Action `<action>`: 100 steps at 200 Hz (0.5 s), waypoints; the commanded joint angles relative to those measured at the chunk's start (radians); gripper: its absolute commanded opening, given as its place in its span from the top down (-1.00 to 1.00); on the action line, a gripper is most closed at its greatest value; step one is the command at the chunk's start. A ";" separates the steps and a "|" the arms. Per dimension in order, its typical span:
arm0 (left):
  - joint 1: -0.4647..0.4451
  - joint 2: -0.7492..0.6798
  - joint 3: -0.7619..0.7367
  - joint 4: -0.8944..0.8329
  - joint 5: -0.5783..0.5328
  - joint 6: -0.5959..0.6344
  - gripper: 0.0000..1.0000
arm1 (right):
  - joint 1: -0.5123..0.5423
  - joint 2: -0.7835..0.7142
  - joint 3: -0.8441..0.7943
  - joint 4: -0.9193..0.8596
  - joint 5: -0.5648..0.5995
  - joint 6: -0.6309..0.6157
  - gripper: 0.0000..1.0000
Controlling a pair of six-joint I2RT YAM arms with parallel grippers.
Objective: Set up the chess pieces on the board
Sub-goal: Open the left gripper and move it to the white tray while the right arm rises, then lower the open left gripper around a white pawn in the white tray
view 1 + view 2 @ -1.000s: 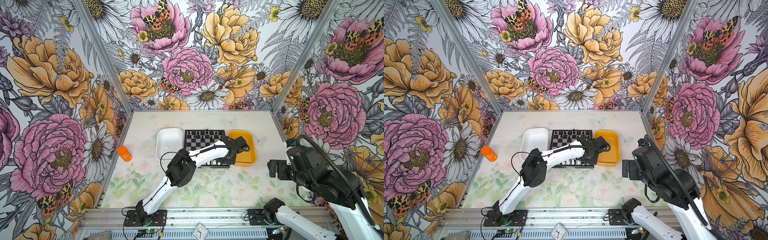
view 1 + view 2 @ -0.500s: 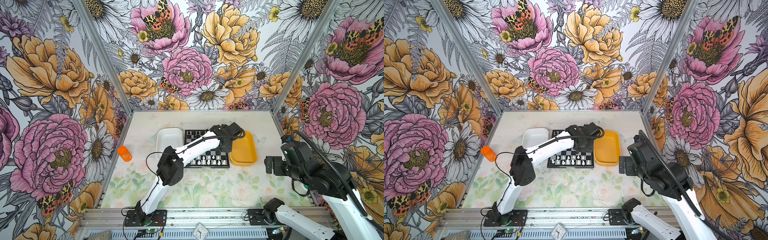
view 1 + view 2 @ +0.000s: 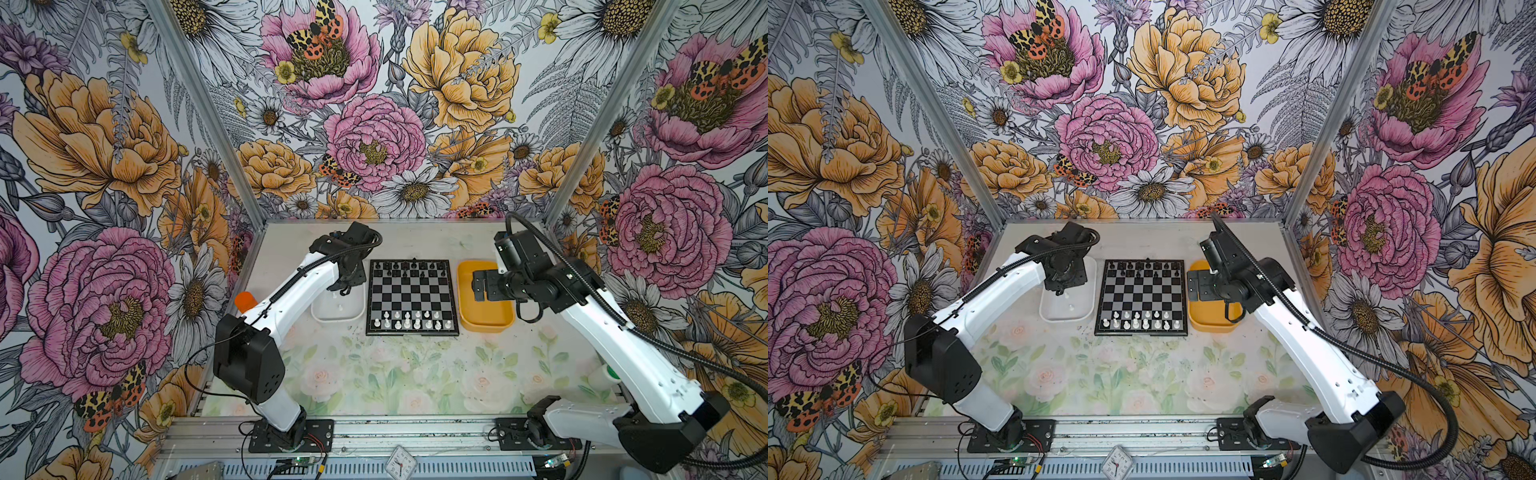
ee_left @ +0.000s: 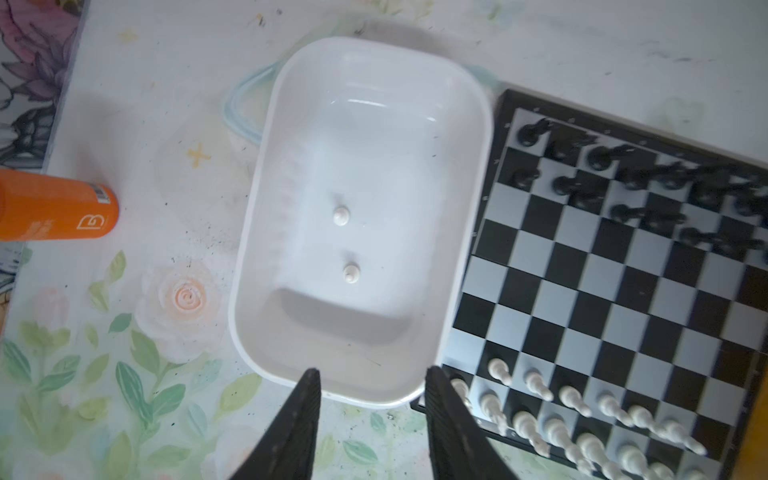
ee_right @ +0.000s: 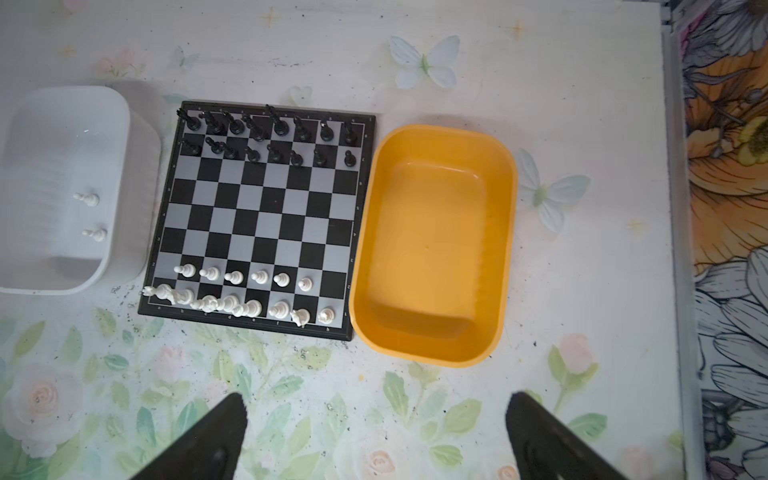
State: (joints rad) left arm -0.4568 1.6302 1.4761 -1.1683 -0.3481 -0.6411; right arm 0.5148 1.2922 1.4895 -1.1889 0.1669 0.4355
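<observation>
- The board [image 3: 411,297] lies between a white tray [image 4: 266,232] on its left and a yellow tray [image 5: 509,232] on its right.
- Black chess pieces [image 5: 274,137] fill its two far rows; white chess pieces [image 5: 232,291] stand on the near rows.
- Two white pawns [image 4: 340,215] sit in the white tray.
- The left gripper [image 4: 372,370] hovers over the white tray, jaws partly apart, pinching nothing.
- The right gripper [image 5: 374,397] hangs above the yellow tray, jaws spread wide, empty.
</observation>
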 commanded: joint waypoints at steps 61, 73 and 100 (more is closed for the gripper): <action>0.199 0.098 -0.077 0.199 0.158 0.122 0.28 | 0.048 0.319 0.288 0.107 -0.074 -0.025 -0.99; 0.208 0.123 -0.077 0.215 0.181 0.131 0.29 | 0.051 0.351 0.315 0.109 -0.107 -0.021 -0.99; 0.216 0.173 -0.073 0.244 0.213 0.133 0.31 | 0.066 0.407 0.360 0.131 -0.197 -0.020 -0.99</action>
State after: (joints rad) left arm -0.2501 1.7779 1.3918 -0.9855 -0.2005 -0.5373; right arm 0.5648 1.6650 1.7969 -1.0935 0.0624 0.4248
